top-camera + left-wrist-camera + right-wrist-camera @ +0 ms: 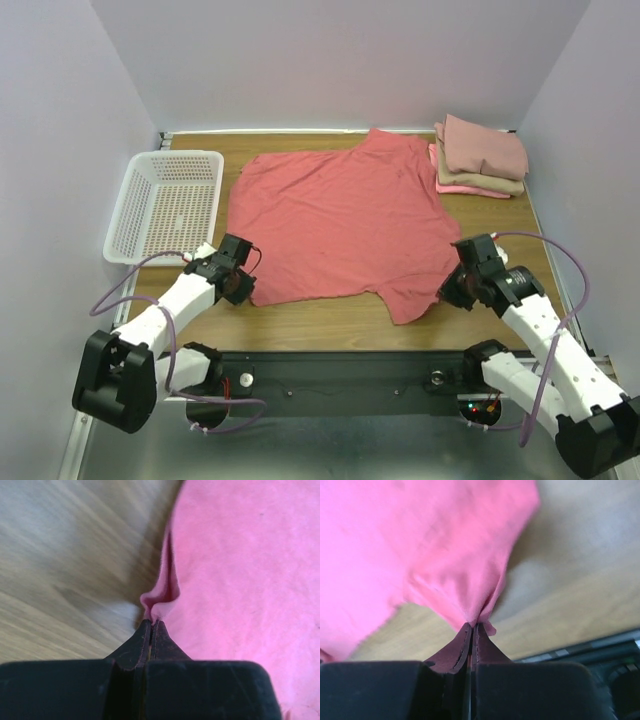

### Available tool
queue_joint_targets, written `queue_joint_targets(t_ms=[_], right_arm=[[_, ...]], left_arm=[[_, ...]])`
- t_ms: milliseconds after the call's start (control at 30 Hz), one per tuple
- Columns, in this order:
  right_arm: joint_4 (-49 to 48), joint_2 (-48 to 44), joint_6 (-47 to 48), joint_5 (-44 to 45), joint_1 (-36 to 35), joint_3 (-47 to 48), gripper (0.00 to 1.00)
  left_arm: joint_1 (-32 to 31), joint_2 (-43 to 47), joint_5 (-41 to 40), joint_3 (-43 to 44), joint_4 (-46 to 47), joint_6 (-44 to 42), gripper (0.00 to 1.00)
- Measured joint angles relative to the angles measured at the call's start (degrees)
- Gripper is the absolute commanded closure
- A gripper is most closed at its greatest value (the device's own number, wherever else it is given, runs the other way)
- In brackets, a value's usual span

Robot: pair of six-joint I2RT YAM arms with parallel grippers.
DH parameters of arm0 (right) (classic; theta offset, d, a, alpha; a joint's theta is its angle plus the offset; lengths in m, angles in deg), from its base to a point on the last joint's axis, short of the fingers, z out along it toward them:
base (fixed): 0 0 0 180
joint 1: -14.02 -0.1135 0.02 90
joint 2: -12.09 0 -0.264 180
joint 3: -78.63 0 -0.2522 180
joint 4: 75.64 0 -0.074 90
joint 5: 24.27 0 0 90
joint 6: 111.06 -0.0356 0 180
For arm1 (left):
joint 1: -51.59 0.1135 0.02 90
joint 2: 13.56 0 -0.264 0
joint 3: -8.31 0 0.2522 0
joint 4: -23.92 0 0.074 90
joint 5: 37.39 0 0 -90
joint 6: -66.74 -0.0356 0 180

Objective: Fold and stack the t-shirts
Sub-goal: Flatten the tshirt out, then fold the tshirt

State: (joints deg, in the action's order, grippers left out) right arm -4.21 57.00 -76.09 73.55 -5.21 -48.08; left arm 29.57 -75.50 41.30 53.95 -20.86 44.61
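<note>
**Both near edges pinched: lift level, fold away from the bases**

The coral-red t-shirt (340, 220) lies spread flat in the middle of the worktop (330, 322). The left gripper (151, 622) has its jaws clenched on a small pucker of the shirt's near-left edge. The right gripper (472, 626) has its jaws clamped on a bunched tip of the near-right edge.

The step looks like carrying the near edge over toward the far side. Both pinches hold little cloth, so I would raise them together and level. Keep the span between them taut but not stretched, and lay it down slowly.

Room is tight at the sides. The white mesh basket (180, 155) sits near the shirt's left edge. The stack of folded shirts (480, 158) sits just beside its far-right edge. The clearest path runs straight up the middle.
</note>
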Motion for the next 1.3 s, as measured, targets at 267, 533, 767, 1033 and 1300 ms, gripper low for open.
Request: queue_joint_targets(t_ms=[267, 533, 767, 1033, 1300], right_arm=[[-12.7, 9.5, 0.5, 3.9, 0.0, 6.4, 0.99], [-21.3, 18.4, 1.9, 9.0, 0.0, 13.0, 1.0], [-27.7, 25.5, 3.9, 13.1, 0.0, 19.2, 1.0], [-31.6, 33.0, 5.2, 15.0, 0.5, 23.2, 1.0], [-34.2, 40.0, 6.1, 15.8, 2.2, 26.4, 1.0]], left_arm=[[0.9, -7.8, 0.2, 9.4, 1.2, -2.7, 1.0], [4.7, -13.6, -0.1, 17.0, 1.5, -5.3, 1.0], [7.1, -17.0, -1.3, 22.1, 1.6, -6.5, 1.0], [8.7, -21.5, -3.0, 26.3, 2.0, -6.4, 1.0], [9.2, -24.9, -6.7, 28.9, 2.0, -5.0, 1.0]])
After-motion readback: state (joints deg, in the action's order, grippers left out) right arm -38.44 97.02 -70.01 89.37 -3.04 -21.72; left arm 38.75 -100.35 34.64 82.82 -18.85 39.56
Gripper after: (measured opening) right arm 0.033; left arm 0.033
